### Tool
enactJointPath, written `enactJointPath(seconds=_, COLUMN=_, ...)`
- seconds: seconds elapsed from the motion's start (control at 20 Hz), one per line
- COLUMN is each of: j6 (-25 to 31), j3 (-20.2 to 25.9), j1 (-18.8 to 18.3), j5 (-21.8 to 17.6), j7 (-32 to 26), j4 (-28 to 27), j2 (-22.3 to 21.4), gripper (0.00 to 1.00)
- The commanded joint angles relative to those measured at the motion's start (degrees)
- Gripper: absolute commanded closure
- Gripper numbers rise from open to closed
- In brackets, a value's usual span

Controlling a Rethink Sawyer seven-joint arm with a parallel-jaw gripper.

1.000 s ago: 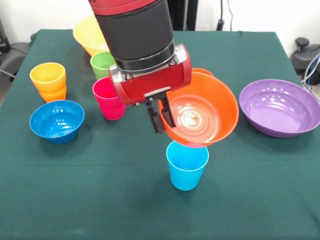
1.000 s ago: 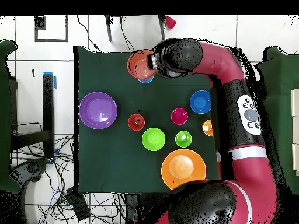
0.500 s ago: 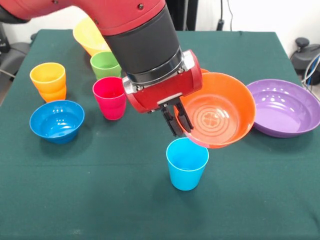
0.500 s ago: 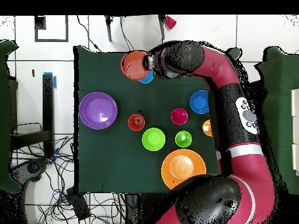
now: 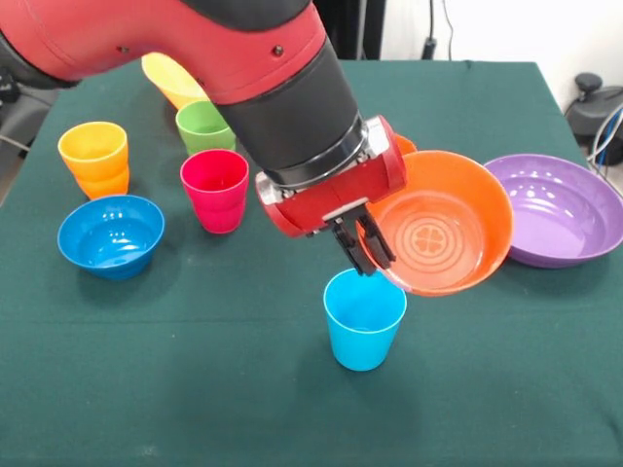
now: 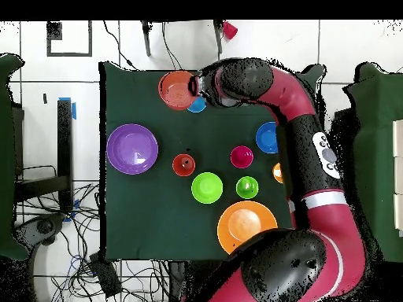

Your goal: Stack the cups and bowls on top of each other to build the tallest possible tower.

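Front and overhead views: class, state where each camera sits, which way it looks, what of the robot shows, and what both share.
Front view: across the table, facing the robot; the red and black arm comes down from above, its gripper shut on the orange bowl beside the light blue cup.
Overhead view: above, looking straight down; most of the arm shows.
Shared: orange bowl, purple bowl, blue bowl.

Five cups (image 5: 365, 319), none of them nested, and five bowls (image 5: 110, 233) in all.
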Motion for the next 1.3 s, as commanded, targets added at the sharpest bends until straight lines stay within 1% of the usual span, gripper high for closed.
enactJointPath(seconds=0.05, j6=7.0, j3=2.0, j1=1.2, j5=-0.6, j7=-10.7, j4=-5.1, j2=2.9, gripper=1.00)
enactJointPath(seconds=0.3, j6=9.8, j3=2.3, j1=1.9, j5=-1.3, j7=-11.8, j4=-8.4, j2=3.7, gripper=1.00)
enactJointPath(seconds=0.55, j6=12.3, j3=1.6, j1=3.6, j5=-3.7, j7=-13.4, j4=-12.5, j2=4.1, gripper=1.00)
enactJointPath(seconds=0.75, j6=14.4, j3=1.4, j1=4.3, j5=-4.1, j7=-13.4, j4=-14.5, j2=4.3, gripper=1.00)
enactJointPath(seconds=0.95, j6=15.7, j3=0.8, j1=4.9, j5=-5.1, j7=-13.8, j4=-15.4, j2=3.4, gripper=1.00)
enactJointPath(seconds=1.0, j6=16.5, j3=0.5, j1=5.1, j5=-5.6, j7=-14.1, j4=-15.8, j2=3.2, gripper=1.00)
enactJointPath(seconds=1.1, j6=19.7, j3=-1.0, j1=6.3, j5=-8.2, j7=-15.6, j4=-17.6, j2=2.2, gripper=1.00)
enactJointPath(seconds=1.25, j6=24.8, j3=-3.7, j1=8.1, j5=-11.8, j7=-15.0, j4=-19.2, j2=1.0, gripper=1.00)
enactJointPath(seconds=1.3, j6=25.3, j3=-3.9, j1=8.2, j5=-12.2, j7=-14.4, j4=-19.3, j2=0.9, gripper=1.00)
